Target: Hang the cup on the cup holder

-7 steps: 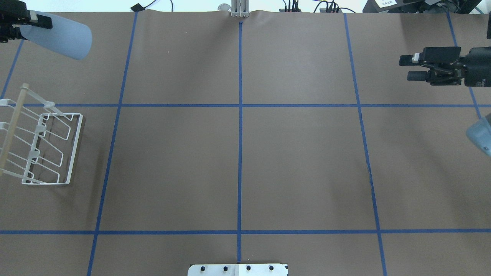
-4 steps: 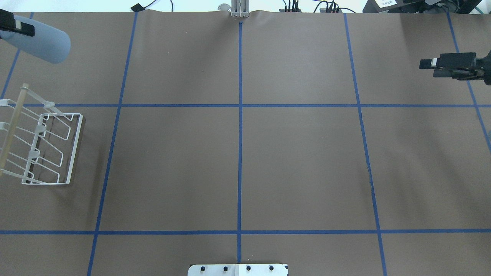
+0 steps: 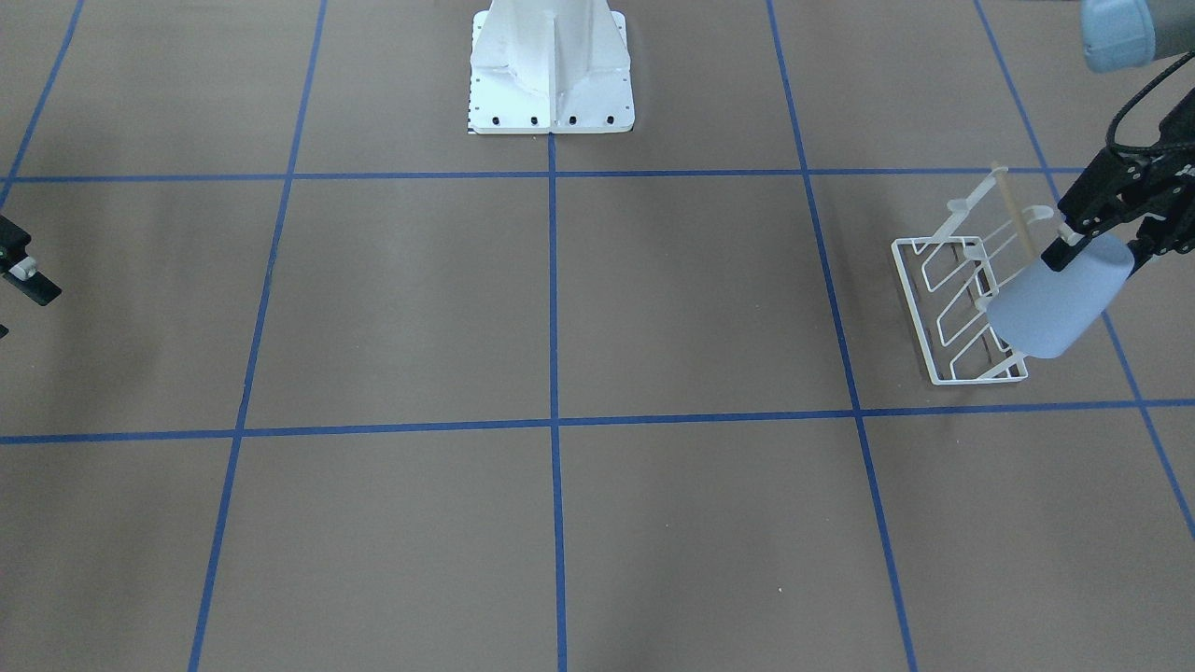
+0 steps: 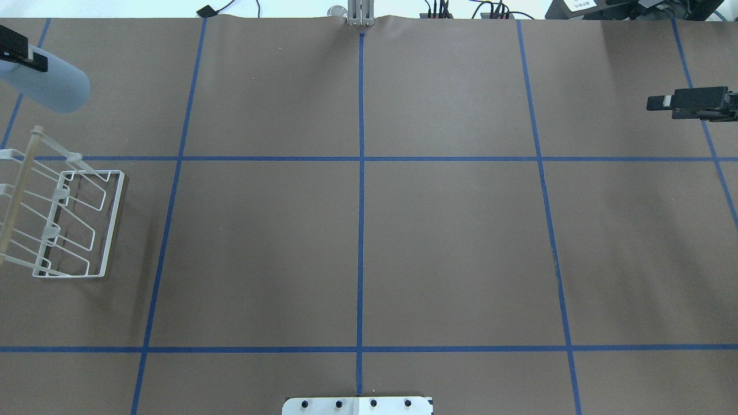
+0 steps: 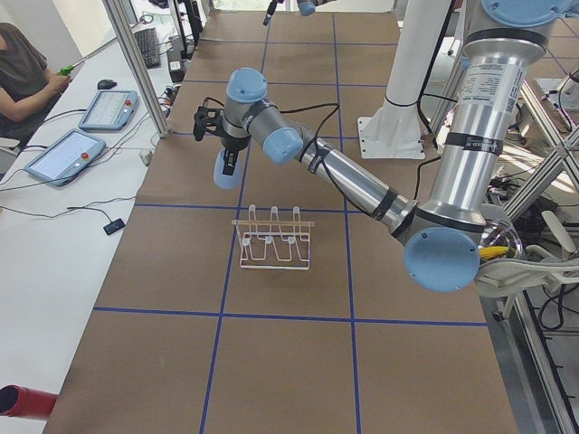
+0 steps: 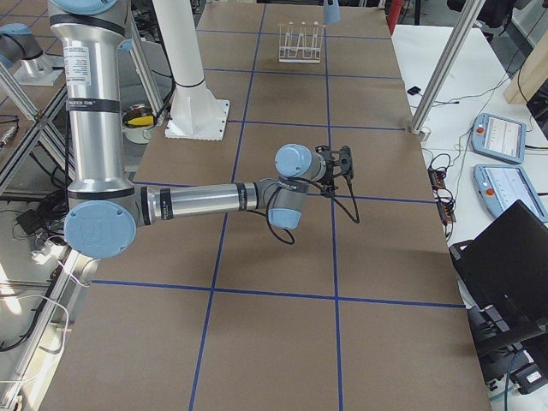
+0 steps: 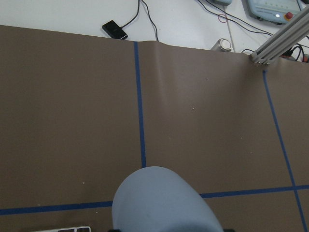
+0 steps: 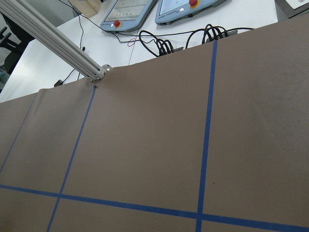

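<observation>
On the brown-papered table (image 4: 403,230), gridded in blue tape (image 4: 361,230), the robot's left arm (image 5: 362,185) stretches far out over the surface. Reading the overhead view as a clock face, the white wire rack (image 4: 114,222) stands at 9 o'clock, its wooden bar (image 4: 21,190) along the outer side. The pale blue cup (image 4: 52,89) hangs in the air at 10 o'clock, tilted, rounded base lowest, clear of the rack. The left gripper (image 3: 1102,250) is clamped on the cup's rim end. At 2 o'clock the right gripper (image 4: 657,104) hovers, fingers apart, holding nothing.
</observation>
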Robot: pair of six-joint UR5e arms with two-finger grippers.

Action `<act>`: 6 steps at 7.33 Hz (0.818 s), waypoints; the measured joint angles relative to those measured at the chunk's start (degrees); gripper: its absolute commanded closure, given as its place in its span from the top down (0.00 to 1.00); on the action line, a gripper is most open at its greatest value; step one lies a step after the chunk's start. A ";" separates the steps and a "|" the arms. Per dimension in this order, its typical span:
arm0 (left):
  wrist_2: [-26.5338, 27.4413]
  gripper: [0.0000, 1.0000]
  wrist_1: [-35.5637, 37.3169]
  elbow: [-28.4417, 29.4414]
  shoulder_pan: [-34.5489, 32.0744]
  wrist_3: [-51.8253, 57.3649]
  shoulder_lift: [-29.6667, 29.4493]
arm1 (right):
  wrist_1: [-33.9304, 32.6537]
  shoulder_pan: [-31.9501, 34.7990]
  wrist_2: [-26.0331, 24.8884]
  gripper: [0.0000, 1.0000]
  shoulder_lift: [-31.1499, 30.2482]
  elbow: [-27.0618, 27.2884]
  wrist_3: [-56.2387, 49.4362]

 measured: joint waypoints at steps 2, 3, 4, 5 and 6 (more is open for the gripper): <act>0.38 0.00 8.20 -1.59 0.37 5.55 -0.02 | -9.77 2.77 1.11 1.00 -0.47 0.45 -11.70; 0.15 0.00 11.27 -1.84 0.72 6.45 -0.23 | -15.77 4.49 2.49 1.00 -0.37 0.65 -17.49; 0.03 0.00 14.09 -1.96 1.65 6.78 -0.68 | -21.58 5.97 3.88 1.00 -0.24 0.75 -23.10; 0.01 0.00 16.64 -1.81 2.73 7.03 -1.32 | -26.60 6.95 4.46 1.00 -0.19 0.88 -28.48; -0.06 0.00 18.85 -1.52 3.48 7.51 -1.91 | -31.90 7.46 4.44 1.00 -0.18 1.24 -34.03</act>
